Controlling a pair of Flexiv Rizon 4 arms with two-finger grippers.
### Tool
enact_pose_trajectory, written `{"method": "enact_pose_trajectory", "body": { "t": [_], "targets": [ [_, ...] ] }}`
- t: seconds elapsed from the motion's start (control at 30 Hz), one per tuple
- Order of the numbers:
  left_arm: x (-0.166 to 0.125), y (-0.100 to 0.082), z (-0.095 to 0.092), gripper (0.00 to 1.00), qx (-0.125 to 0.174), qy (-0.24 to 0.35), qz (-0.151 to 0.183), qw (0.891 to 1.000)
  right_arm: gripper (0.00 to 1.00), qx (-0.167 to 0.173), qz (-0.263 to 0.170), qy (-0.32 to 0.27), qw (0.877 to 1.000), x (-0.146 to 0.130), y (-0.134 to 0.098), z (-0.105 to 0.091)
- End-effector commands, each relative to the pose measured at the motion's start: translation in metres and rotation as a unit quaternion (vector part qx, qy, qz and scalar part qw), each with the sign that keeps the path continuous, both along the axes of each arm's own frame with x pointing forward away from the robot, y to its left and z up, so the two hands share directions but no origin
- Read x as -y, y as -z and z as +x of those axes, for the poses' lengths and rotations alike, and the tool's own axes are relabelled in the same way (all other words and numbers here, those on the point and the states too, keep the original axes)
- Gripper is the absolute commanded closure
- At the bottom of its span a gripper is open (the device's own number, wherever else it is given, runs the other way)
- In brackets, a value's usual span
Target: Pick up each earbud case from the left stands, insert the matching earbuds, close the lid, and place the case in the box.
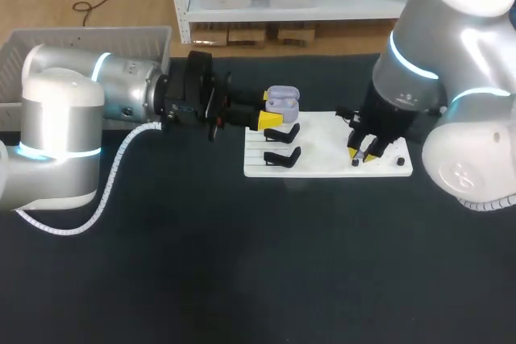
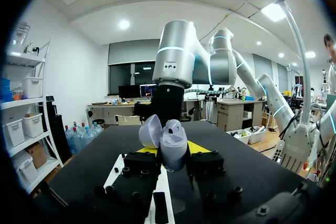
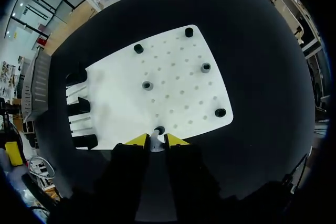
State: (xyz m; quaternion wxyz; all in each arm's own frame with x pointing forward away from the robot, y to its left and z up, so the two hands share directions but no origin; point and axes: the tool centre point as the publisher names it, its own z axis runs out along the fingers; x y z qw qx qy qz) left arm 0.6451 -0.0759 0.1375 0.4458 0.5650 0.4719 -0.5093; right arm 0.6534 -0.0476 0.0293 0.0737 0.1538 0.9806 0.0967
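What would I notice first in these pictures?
The open purple case, held up in the left jaws by the black stands at the white board's left end. Next, the right jaws low at the board's right end, pinching a tiny white earbud.

A lavender earbud case (image 1: 282, 101), its lid open, is gripped tilted in the left claw (image 1: 272, 117) above the far left corner of the white board (image 1: 330, 141). A small pale earbud (image 3: 156, 142) sits pinched in the right claw (image 1: 361, 154) at the board's near edge.
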Motion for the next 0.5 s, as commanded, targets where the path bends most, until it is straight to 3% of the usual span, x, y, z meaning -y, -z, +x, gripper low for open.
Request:
{"method": "enact_pose_trajectory", "body": {
  "t": [0.03, 0.37, 0.5],
  "targets": [
    [0.000, 0.000, 0.001, 1.00, 0.000, 0.001, 0.001, 1.000, 1.00, -0.001, 0.000, 0.000, 1.000, 0.008, -0.034, -0.013],
    [0.000, 0.000, 0.001, 1.00, 0.000, 0.001, 0.001, 1.000, 1.00, 0.000, 0.015, 0.005, 1.000, 0.014, -0.115, -0.026],
    [0.000, 0.000, 0.001, 1.00, 0.000, 0.001, 0.001, 1.000, 1.00, -0.013, 0.049, -0.025, 0.998, 0.005, -0.149, -0.028]
  ]
}}
